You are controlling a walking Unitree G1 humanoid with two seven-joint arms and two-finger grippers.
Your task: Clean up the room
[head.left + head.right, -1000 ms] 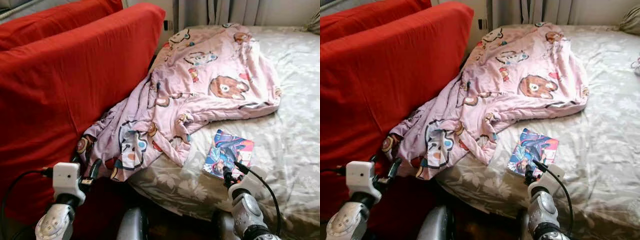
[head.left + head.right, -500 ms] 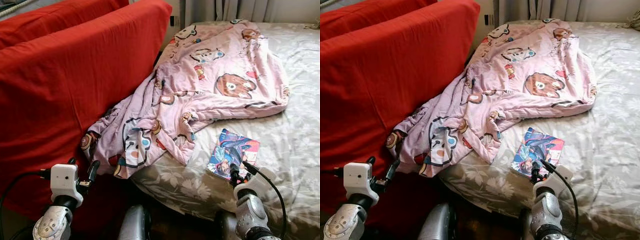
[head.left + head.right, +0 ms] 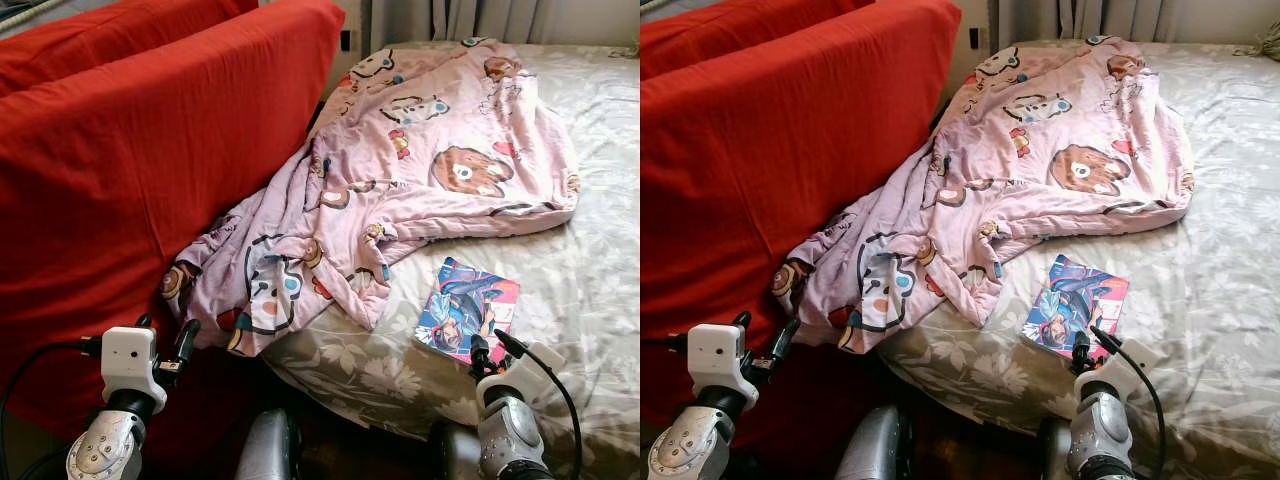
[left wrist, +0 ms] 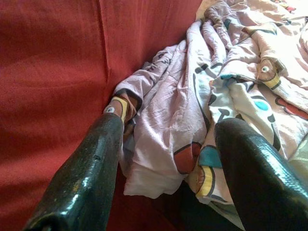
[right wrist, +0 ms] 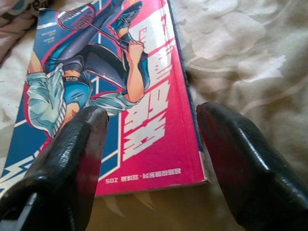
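Right gripper (image 5: pixel 149 144): jaws apart, straddling the near spine corner of the comic book (image 3: pixel 468 309), not yet clamped. One finger lies over the cover, the other over the bed sheet (image 3: pixel 590 270) beside the spine. Book lies flat near the bed's front edge, just clear of the pink blanket (image 3: pixel 400 190).

Left gripper (image 4: pixel 166 159): jaws apart, idle, aimed at the blanket's hanging corner against the red sofa (image 3: pixel 150 170).

Risk: thin, flat book on soft sheet. Closing could pinch fabric, or slide the book toward the edge.

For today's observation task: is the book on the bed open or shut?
Shut: the book lies flat, front cover up, no pages showing.
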